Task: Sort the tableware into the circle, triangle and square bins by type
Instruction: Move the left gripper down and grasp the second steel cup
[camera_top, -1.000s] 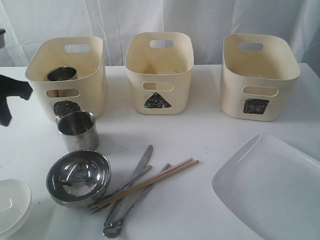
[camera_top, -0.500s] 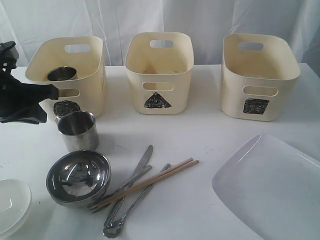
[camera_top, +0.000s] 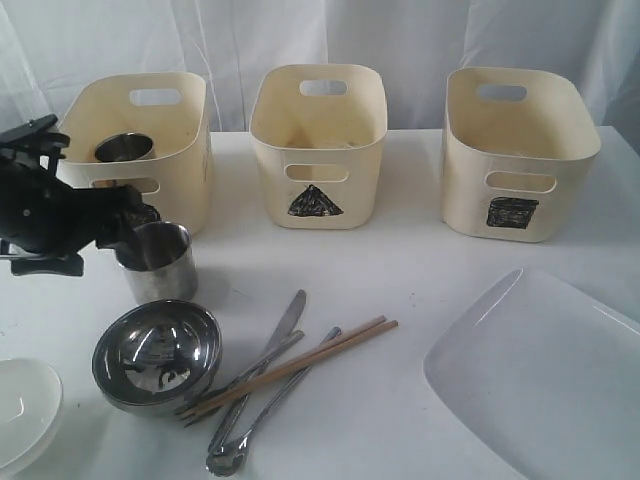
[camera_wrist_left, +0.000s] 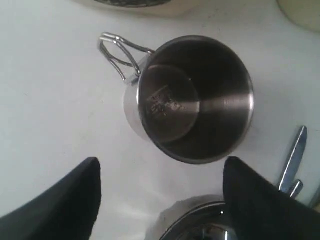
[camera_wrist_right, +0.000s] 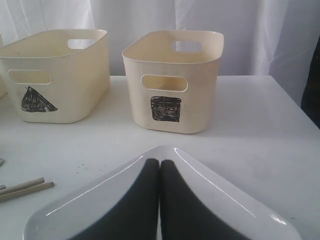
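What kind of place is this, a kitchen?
Likely a robot test setup, not a kitchen: a white table before plain white curtains, cream bins marked with drawn shapes, and a black gripper near a steel mug.

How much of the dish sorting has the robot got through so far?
Barely begun. Done: one steel mug sits in the circle bin. In hand: the left hand hovers open over the second mug, not gripping it. Left on the table: steel bowl, small white bowl, knife, fork, spoon, chopsticks and the big white plate.
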